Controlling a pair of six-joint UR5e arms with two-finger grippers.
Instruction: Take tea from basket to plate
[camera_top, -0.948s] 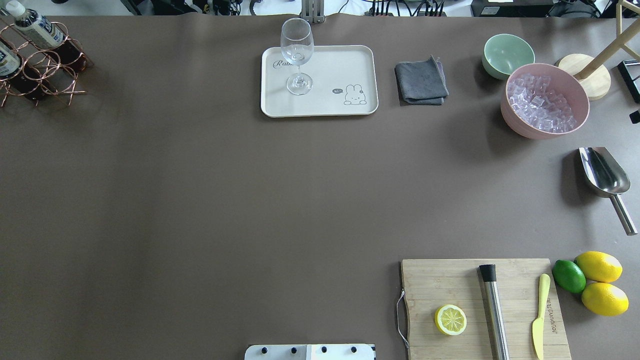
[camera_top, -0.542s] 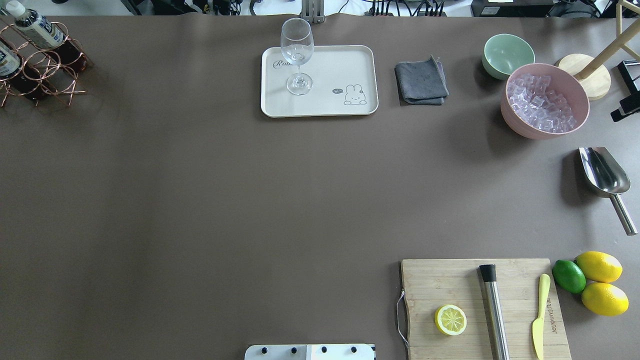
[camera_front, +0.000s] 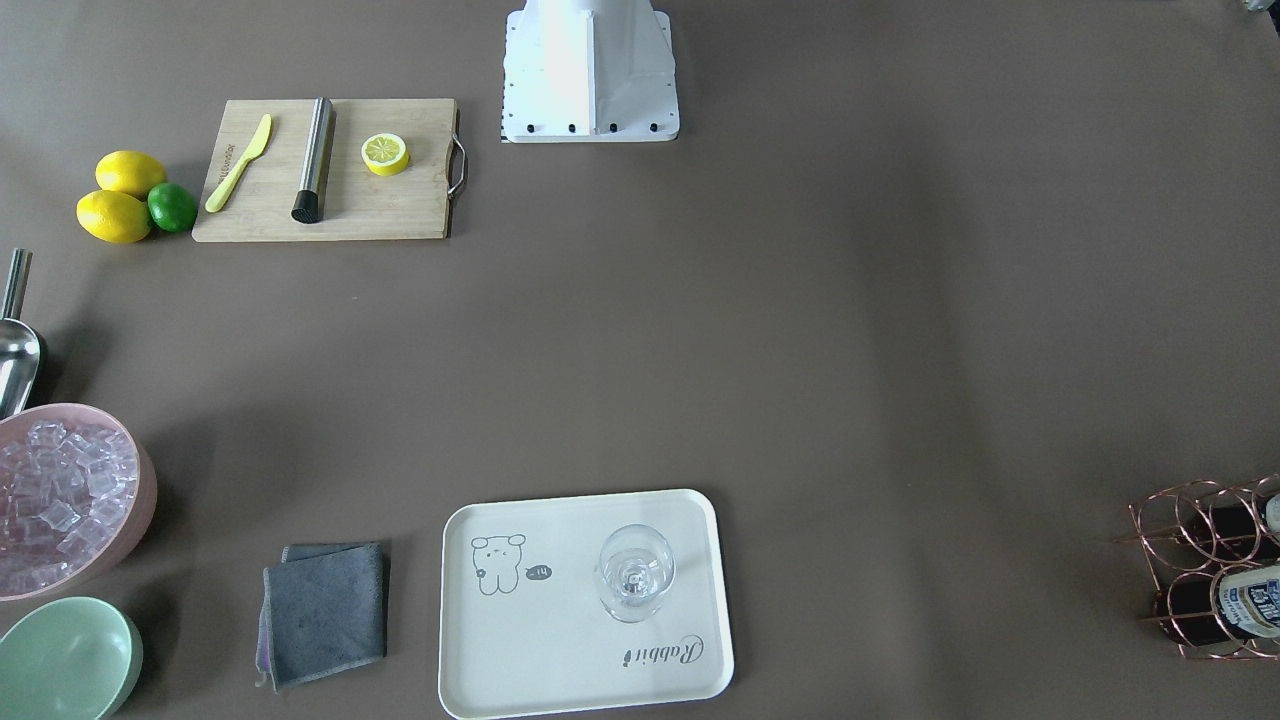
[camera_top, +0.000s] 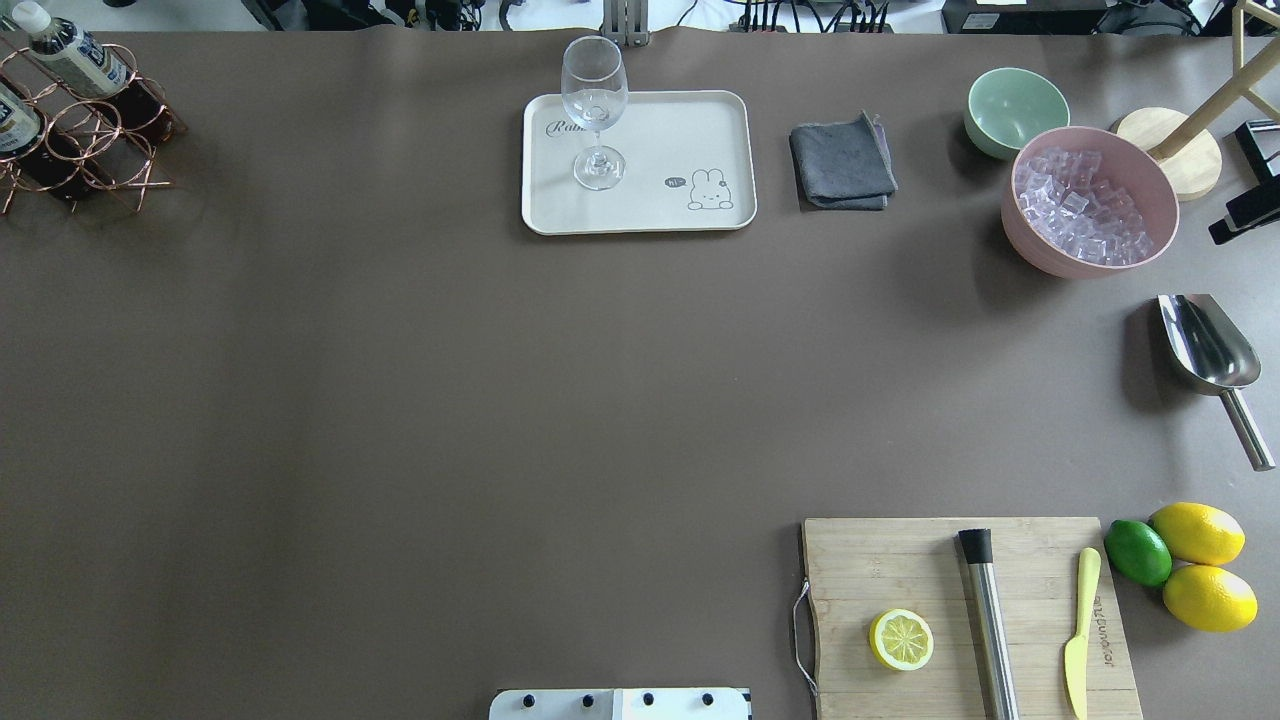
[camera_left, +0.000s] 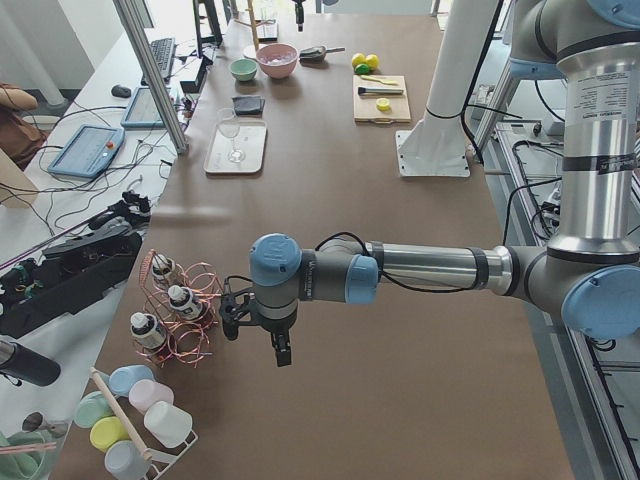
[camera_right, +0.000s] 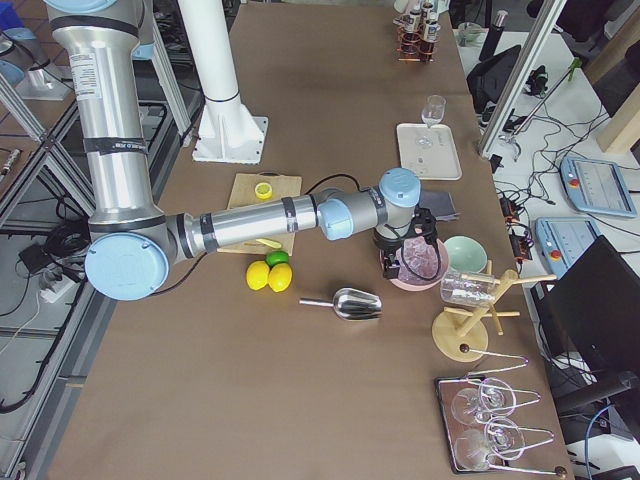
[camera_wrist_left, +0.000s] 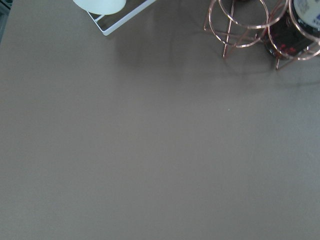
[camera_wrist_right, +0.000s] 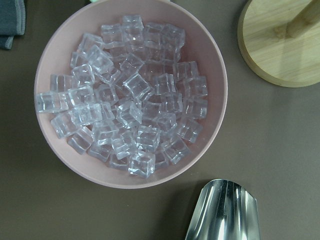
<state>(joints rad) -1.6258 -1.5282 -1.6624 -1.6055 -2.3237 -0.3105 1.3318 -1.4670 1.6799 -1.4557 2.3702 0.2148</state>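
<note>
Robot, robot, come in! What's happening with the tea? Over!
Left gripper near basket, right gripper above ice bowl; both open. Tea in basket. Glass on plate, space beside it.

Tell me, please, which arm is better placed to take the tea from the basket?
Left. The left gripper hangs beside the basket holding the tea; the right gripper is over the pink bowl, far from it.

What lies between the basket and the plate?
Nothing: in the overhead view only bare brown table runs from the basket to the plate.
</note>
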